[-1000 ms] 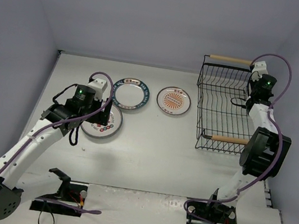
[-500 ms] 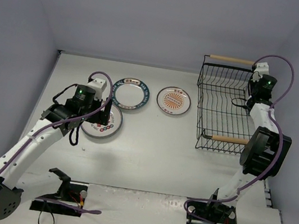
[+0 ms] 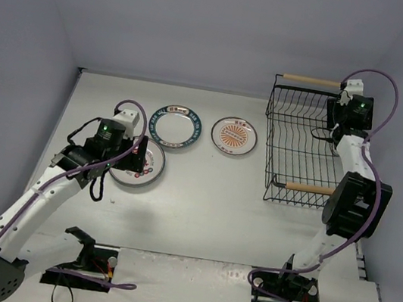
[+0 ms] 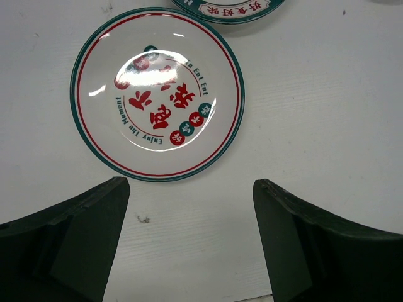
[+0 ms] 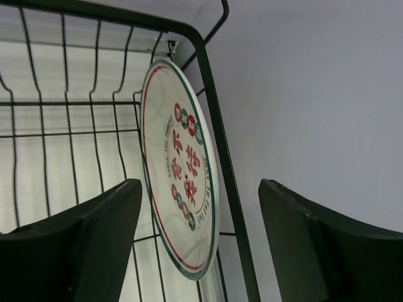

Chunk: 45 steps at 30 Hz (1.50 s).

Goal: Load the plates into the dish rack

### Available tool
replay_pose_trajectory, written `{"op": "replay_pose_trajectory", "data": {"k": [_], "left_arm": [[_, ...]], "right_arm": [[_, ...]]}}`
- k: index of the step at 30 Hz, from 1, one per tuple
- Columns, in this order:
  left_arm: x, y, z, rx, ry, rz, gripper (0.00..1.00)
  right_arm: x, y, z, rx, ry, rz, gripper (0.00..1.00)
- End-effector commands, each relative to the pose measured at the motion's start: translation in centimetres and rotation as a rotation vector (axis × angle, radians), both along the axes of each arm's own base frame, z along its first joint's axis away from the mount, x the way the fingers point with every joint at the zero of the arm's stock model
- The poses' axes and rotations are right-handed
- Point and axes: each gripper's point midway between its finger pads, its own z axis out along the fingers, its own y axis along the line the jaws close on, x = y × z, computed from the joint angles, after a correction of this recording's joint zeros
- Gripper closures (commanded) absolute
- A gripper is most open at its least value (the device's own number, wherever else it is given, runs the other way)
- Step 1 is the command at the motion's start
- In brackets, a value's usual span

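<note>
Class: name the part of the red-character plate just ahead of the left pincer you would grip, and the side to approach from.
Probably the rim of the plate, at the edge nearest the open left pincer, coming down from above with one finger inside, one outside. It lies flat on the table, so only the rim offers purchase; the teal-rimmed plate crowds its far edge.
</note>
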Motion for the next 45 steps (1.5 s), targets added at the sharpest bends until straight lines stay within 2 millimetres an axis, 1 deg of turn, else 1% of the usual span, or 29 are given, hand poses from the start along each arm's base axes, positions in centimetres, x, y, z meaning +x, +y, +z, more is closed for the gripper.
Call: {"op": "replay_pose_trajectory", "data": {"k": [1, 2, 3, 4, 6, 7, 9, 10, 12, 13, 14, 15, 16, 17, 18, 20, 21, 22, 23, 24, 26, 28, 31, 32, 37, 40, 42, 44, 45], "left_arm": [[0.7, 0.1, 1.4, -0.03, -0.053, 0.048, 0.2], [0.7, 0.1, 1.3, -0.038, -0.052, 0.061, 0.2], [0.8, 0.2, 1.1, -0.039, -0.048, 0.073, 0.2], [0.9, 0.3, 0.9, -0.045, -0.041, 0.095, 0.2], [1.3, 0.6, 0.3, -0.051, -0.016, 0.13, 0.2], [1.5, 0.6, 0.0, -0.073, 0.0, 0.165, 0.2], [1.9, 1.5, -1.1, -0.09, 0.049, 0.234, 0.2], [2.1, 1.6, -1.4, -0.111, 0.066, 0.272, 0.2], [2.3, 2.4, -2.4, -0.12, 0.1, 0.332, 0.2], [2.5, 2.7, -2.6, -0.14, 0.113, 0.37, 0.2], [2.4, 3.0, -2.8, -0.142, 0.132, 0.393, 0.2], [2.7, 3.7, -3.3, -0.143, 0.152, 0.43, 0.2], [2.8, 4.1, -3.5, -0.147, 0.161, 0.458, 0.2], [2.8, 4.6, -3.7, -0.139, 0.176, 0.481, 0.2], [3.1, 5.5, -4.3, -0.128, 0.201, 0.518, 0.2], [3.2, 6.6, -4.9, -0.098, 0.229, 0.546, 0.23], [3.7, 7.2, -5.4, -0.077, 0.243, 0.564, 0.25], [3.9, 8.1, -5.6, -0.066, 0.25, 0.582, 0.27], [4.2, 8.5, -5.8, -0.057, 0.254, 0.591, 0.28], [4.7, 9.1, -6.3, -0.04, 0.267, 0.605, 0.32], [5.2, 9.5, -6.6, -0.031, 0.281, 0.607, 0.33], [6.0, 9.7, -7.3, -0.019, 0.294, 0.607, 0.33], [6.5, 9.9, -8.4, -0.015, 0.328, 0.61, 0.33], [6.6, 10.1, -9.1, -0.009, 0.352, 0.612, 0.34], [7.1, 10.0, -11.1, -0.002, 0.405, 0.588, 0.34], [7.3, 9.6, -12.1, -0.016, 0.434, 0.572, 0.4], [7.4, 9.4, -12.5, -0.021, 0.443, 0.562, 0.46], [7.3, 9.4, -12.8, -0.022, 0.45, 0.558, 0.53], [7.4, 9.1, -12.8, -0.03, 0.455, 0.548, 0.61]], "right_arm": [[0.0, 1.2, 11.1, -0.03, -0.242, -0.007, 0.22], [-0.1, 1.5, 12.4, -0.027, -0.26, -0.011, 0.21], [-0.2, 2.4, 13.4, -0.009, -0.282, -0.004, 0.19], [-0.7, 2.8, 15.2, -0.003, -0.315, -0.001, 0.18], [-1.1, 4.2, 17.1, 0.023, -0.339, 0.012, 0.16], [-1.6, 6.0, 18.0, 0.057, -0.349, 0.038, 0.16], [-1.9, 8.5, 19.3, 0.096, -0.368, 0.08, 0.16], [-2.3, 11.2, 19.5, 0.148, -0.364, 0.123, 0.16], [-3.0, 14.6, 20.0, 0.217, -0.367, 0.192, 0.16], [-3.4, 17.6, 19.7, 0.301, -0.364, 0.237, 0.17], [-3.7, 19.2, 19.5, 0.348, -0.361, 0.269, 0.18], [-4.1, 20.8, 18.1, 0.391, -0.333, 0.292, 0.19], [-5.1, 23.9, 18.2, 0.447, -0.33, 0.354, 0.19], [-5.5, 25.4, 17.6, 0.485, -0.317, 0.372, 0.2], [-6.0, 26.9, 16.3, 0.506, -0.287, 0.393, 0.2], [-7.3, 31.2, 15.1, 0.568, -0.242, 0.479, 0.2], [-7.6, 32.0, 14.5, 0.586, -0.228, 0.489, 0.21], [-7.9, 32.9, 13.2, 0.601, -0.201, 0.505, 0.21], [-8.5, 34.4, 12.5, 0.635, -0.176, 0.532, 0.21], [-8.7, 35.1, 12.2, 0.65, -0.167, 0.549, 0.21], [-9.4, 36.2, 10.7, 0.663, -0.127, 0.57, 0.21], [-9.9, 37.5, 10.1, 0.678, -0.112, 0.599, 0.22], [-10.5, 38.5, 8.7, 0.694, -0.075, 0.619, 0.22], [-10.7, 38.8, 8.2, 0.7, -0.061, 0.623, 0.22], [-11.5, 40.2, 6.6, 0.731, -0.02, 0.653, 0.22], [-11.9, 40.9, 5.9, 0.743, -0.001, 0.662, 0.22], [-12.0, 41.4, 5.4, 0.753, 0.011, 0.669, 0.22], [-12.3, 41.9, 5.0, 0.754, 0.022, 0.679, 0.23], [-12.3, 42.2, 4.8, 0.754, 0.027, 0.684, 0.23]]}}
